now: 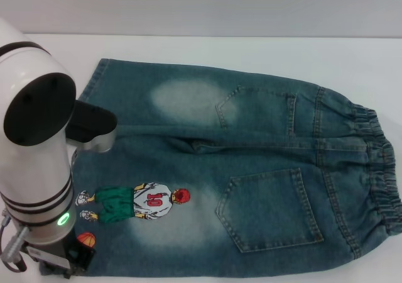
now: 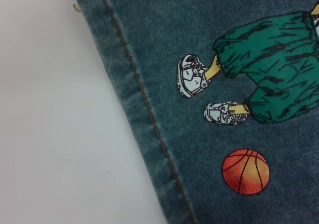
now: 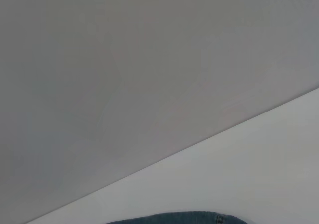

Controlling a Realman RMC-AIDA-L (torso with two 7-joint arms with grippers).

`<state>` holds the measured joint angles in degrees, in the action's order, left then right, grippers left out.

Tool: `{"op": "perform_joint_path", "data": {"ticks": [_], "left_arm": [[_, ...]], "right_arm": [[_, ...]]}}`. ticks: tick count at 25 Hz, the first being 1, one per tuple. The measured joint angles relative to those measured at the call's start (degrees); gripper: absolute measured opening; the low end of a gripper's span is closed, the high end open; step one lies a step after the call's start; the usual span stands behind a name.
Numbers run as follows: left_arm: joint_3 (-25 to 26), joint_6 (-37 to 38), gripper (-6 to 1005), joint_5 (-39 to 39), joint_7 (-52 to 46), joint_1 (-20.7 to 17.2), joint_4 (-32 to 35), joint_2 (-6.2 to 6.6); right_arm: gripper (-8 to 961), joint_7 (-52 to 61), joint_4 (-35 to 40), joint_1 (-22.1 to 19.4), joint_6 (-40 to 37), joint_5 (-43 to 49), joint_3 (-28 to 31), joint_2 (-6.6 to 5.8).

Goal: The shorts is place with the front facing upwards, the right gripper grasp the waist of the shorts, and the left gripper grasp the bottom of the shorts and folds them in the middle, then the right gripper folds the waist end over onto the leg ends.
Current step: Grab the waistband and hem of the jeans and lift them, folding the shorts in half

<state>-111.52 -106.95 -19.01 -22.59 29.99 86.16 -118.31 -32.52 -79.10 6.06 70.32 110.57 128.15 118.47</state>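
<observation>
Nearest to us in the head view is the left claw [image 1: 59, 261], a black two-fingered part under a white and silver round arm with black rings and a green light. It is low over the near leg end [image 1: 85, 233] of the shorts, at the left near corner of the cloth. We cannot tell if its fingers are spread or pressed together, because the arm covers them.

The blue-green washed denim shorts [image 1: 251, 170] lie flat on the white table [image 1: 251, 50]. Their long axis goes from left to right: the two straight hemmed leg ends point to the left, and the gathered elastic denim waist [image 1: 380, 170] points to the right. The near leg has the cartoon basketball player print [image 1: 141, 202] with the number 10, and the small orange ball [image 1: 86, 238] is just beside the claw. The far leg end [image 1: 100, 75] lies behind the arm.

The left wrist view shows the leg end close up: the hem [image 2: 134, 99] with brownish stitching, the player's white shoes [image 2: 192, 77], the green trousers and the orange ball [image 2: 245, 171], all close to the bare table [image 2: 55, 134].

The right wrist view shows only a thin edge of denim [image 3: 184, 218], the table [image 3: 249, 174] and a grey wall. The right claw itself we do not see in any view.
</observation>
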Motion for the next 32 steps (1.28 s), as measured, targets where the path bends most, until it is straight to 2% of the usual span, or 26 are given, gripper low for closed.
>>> {"op": "perform_joint_path", "data": {"ticks": [5, 10, 17, 21, 22, 23, 31, 32], "left_arm": [[-0.01, -0.13, 230, 0.0, 0.06, 0.08, -0.02, 0.0], [-0.17, -0.47, 9, 0.02, 0.09, 0.57, 0.04, -0.03], [0.2, -0.73, 2, 0.04, 0.08, 0.98, 0.51, -0.08], [1.81, -1.16, -2, 0.67, -0.28, 0.75, 3.5, 0.02], [1.81, -1.16, 9, 0.67, -0.28, 0.75, 3.5, 0.02], [1.81, -0.9, 19, 1.57, -0.39, 0.46, 6.43, 0.0], [1.6, -1.11, 104, 1.64, -0.05, 0.62, 7.78, -0.06], [1.59, -1.17, 178, 1.69, -0.05, 0.53, 7.78, -0.05]], "right_arm": [[751, 0.0, 0.01, 0.03, 0.0, 0.0, -0.01, 0.0], [751, 0.0, 0.0, 0.16, 0.0, 0.0, -0.01, 0.0], [750, 0.0, 0.0, 0.18, -0.01, 0.0, 0.12, 0.0], [750, -0.01, 0.0, 0.18, -0.01, 0.03, 0.24, 0.0], [750, -0.01, 0.0, 0.18, -0.01, 0.03, 0.24, 0.0], [750, -0.02, 0.0, 0.18, -0.01, 0.04, 0.25, 0.0], [751, -0.06, 0.0, 0.18, -0.02, 0.09, 0.26, 0.0], [751, -0.06, 0.0, 0.17, -0.06, 0.09, 0.26, 0.0]]}}
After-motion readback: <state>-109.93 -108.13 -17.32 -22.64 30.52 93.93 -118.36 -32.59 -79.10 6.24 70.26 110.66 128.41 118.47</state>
